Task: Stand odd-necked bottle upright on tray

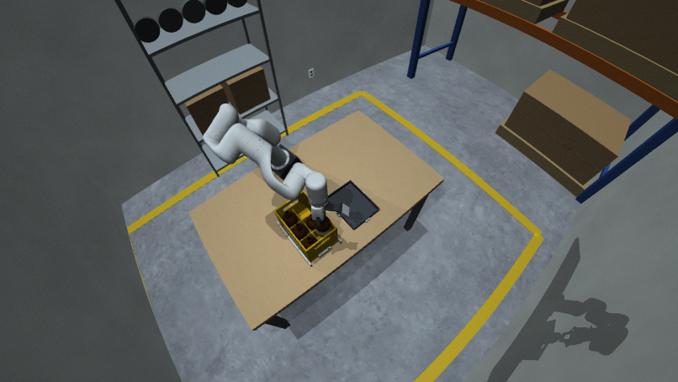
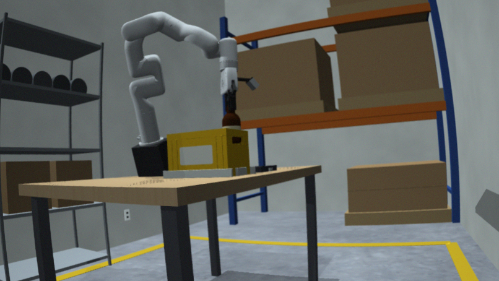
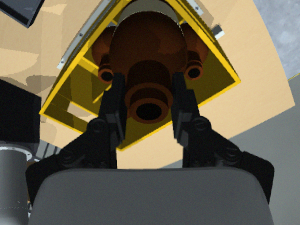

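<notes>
My gripper (image 1: 320, 219) (image 2: 231, 101) (image 3: 148, 87) is shut on the neck of a brown bottle (image 1: 324, 224) (image 2: 231, 119) (image 3: 147, 44). The bottle is upright, its shoulder and the top of its pale label above the crate rim, its lower part still inside the yellow crate (image 1: 325, 247) (image 2: 173, 153). Other brown bottles stand in the crate: one (image 1: 289, 218), one (image 1: 299, 231) and one (image 1: 309, 241) show plainly; another is partly hidden behind the gripper. Three bottle mouths show in the wrist view. The dark tray (image 1: 358, 207) (image 2: 265, 168) (image 3: 22, 11) lies beside the crate, no bottle visible on it.
Low grey strips (image 1: 293, 243) (image 2: 197, 173) run along the crate's base on the wooden table (image 1: 237, 246) (image 2: 104, 190). The arm's black base (image 2: 150, 158) stands behind the crate. Metal shelves and a pallet rack with boxes stand beyond the table.
</notes>
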Robot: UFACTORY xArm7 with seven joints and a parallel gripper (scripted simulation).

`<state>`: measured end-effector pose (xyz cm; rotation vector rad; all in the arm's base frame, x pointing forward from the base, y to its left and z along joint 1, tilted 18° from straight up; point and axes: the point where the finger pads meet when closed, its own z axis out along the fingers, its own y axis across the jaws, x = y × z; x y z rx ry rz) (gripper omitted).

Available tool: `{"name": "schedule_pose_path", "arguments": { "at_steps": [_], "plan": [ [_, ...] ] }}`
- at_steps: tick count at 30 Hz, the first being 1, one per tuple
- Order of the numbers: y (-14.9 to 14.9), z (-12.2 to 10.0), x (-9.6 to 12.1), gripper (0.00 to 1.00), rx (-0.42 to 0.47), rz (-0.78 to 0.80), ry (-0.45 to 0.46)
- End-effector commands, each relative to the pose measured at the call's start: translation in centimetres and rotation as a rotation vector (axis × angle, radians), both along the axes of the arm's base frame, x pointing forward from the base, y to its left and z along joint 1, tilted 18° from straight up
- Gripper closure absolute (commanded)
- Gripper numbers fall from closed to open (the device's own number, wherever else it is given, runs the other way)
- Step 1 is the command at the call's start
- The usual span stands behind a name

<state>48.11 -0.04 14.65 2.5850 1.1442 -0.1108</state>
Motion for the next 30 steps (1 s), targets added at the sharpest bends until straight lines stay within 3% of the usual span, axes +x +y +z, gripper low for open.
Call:
{"name": "schedule_pose_path", "arguments": {
  "at_steps": [1, 30],
  "plan": [
    [0.11, 0.17, 0.12, 1.0, 0.0, 0.002, -0.004],
    [0.31, 0.77, 0.09, 1.0, 0.0, 0.002, -0.004]
  ]
}}
